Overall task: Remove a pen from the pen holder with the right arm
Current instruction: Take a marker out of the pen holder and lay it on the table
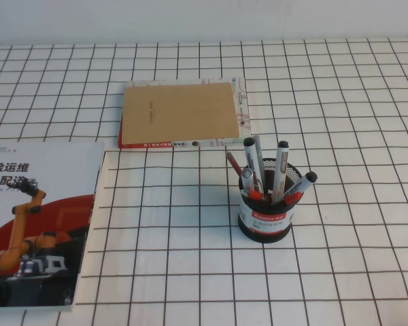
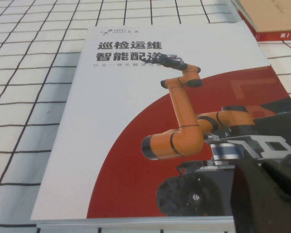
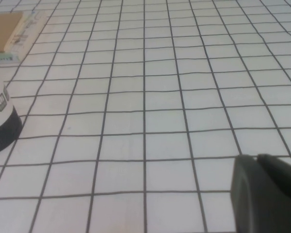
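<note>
A black mesh pen holder [image 1: 265, 214] with a white label stands on the gridded table, right of centre. Several pens [image 1: 279, 170] with black caps and red parts stick up out of it. Neither arm shows in the high view. In the right wrist view my right gripper [image 3: 256, 158] hovers low over bare grid cloth, its dark fingers pressed together with nothing between them. The pen holder [image 3: 0, 121] shows only at that view's edge, well away from the gripper. My left gripper [image 2: 259, 162] hangs over a brochure, fingers together and holding nothing.
A brochure [image 1: 34, 224] showing an orange robot arm lies at the table's left front. A brown-covered book [image 1: 180, 114] lies behind the pen holder, toward the back centre. Grid cloth stretches to the right of the holder.
</note>
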